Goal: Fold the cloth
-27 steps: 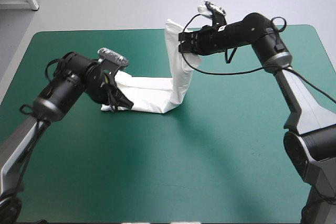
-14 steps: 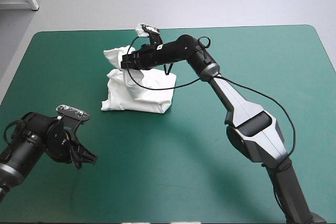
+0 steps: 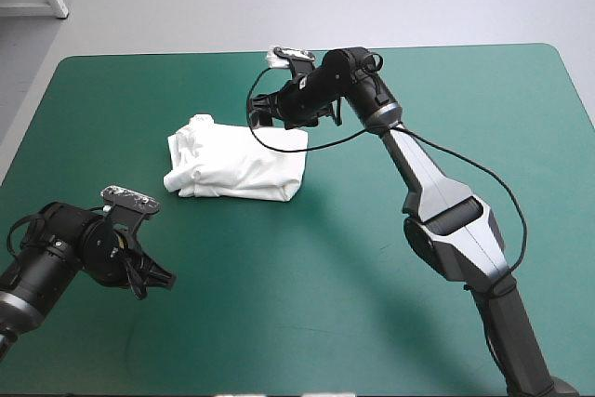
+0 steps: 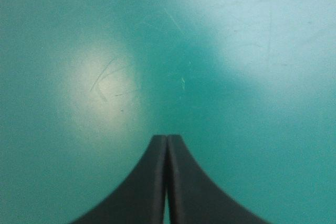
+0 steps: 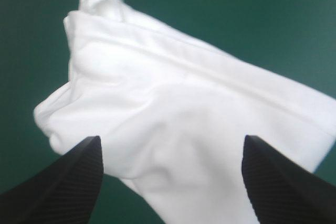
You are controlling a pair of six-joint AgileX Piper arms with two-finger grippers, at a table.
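The white T-shirt (image 3: 237,163) lies as a folded bundle on the teal-green cover (image 3: 390,258), left of the table's middle. My right gripper (image 3: 257,111) hovers open just past the bundle's far right corner, holding nothing. In the right wrist view the T-shirt (image 5: 173,98) spreads ahead of and under the right gripper (image 5: 170,137), whose black fingers (image 5: 68,182) stand wide apart. My left gripper (image 3: 165,280) is shut and empty near the table's front left, well short of the bundle. In the left wrist view the left gripper (image 4: 167,139) forms one pointed arch over bare cover.
The right arm (image 3: 437,192) reaches across the table's middle from the front right. The table's left edge (image 3: 28,137) runs close to the left arm. Bare teal-green cover (image 4: 236,51) lies ahead of the left gripper.
The right gripper carried the lifted end of the T-shirt over to the left, opened and let it drop onto the bundle, then drew back. The left gripper earlier let go and withdrew to the front left.
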